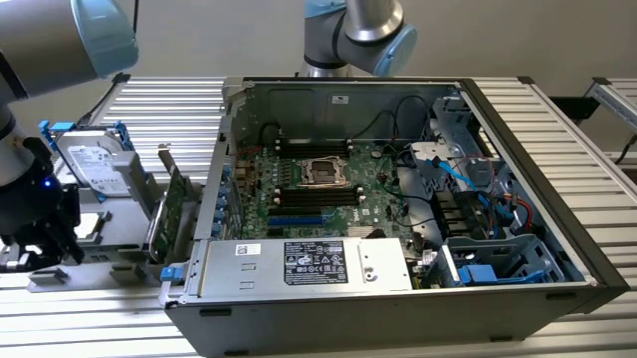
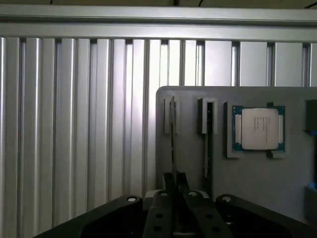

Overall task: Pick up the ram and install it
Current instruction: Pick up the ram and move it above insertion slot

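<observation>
exterior view: gripper (image 1: 25, 257) sits low at the exterior view's left, over the grey parts holder (image 1: 110, 224), well apart from the open pc case (image 1: 557, 224). the mobo's long black slots (image 1: 318, 198) look bare, so nothing installed yet. a hard drive (image 1: 95, 160) and the taller green expansion card (image 1: 171, 209) stand in the holder btwn arm and case. wrist view: the ram (image 2: 172, 139) hangs on edge above its groove in the holder, showing as a thin dark line, chips not readable at this angle. its far end is up above a notch and its near end runs in btwn the gripper's fingers (image 2: 182, 183), which look closed tight on it. a 2nd thin stick (image 2: 208, 144) sits in the next groove just beside, w/ a cpu (image 2: 258, 128) past that. so imo it's the pick step: grasp made, ram already lifted out. next move calls for raising it further and carrying it to the pc case, no twist, w/o brushing the neighbour stick.
</observation>
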`<state>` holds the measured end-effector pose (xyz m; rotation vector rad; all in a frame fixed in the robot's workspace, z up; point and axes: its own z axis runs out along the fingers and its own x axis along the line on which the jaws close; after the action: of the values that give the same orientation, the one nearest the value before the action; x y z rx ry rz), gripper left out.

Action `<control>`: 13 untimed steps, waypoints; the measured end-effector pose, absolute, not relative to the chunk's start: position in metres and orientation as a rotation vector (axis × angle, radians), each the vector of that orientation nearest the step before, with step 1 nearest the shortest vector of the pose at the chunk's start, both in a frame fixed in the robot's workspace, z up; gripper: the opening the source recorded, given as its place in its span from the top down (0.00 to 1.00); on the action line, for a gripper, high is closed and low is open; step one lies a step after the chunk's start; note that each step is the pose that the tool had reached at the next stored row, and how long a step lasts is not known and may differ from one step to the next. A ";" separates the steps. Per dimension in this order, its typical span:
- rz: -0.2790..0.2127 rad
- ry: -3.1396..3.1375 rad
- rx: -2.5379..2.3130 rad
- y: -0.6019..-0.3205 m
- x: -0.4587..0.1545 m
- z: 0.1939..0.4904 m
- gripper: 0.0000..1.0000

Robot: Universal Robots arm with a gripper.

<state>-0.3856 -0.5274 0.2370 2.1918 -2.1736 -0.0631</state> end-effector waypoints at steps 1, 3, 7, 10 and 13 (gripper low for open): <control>-0.064 -2.173 2.191 -0.527 -0.386 0.242 0.86; -0.066 -2.173 2.190 -0.527 -0.385 0.251 0.86; -0.071 -2.171 2.187 -0.527 -0.384 0.268 0.86; -0.076 -2.168 2.184 -0.527 -0.381 0.280 0.86; -0.084 -2.163 2.178 -0.527 -0.375 0.289 0.86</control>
<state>-0.3753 -0.5269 0.2886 2.1777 -2.1626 -0.0840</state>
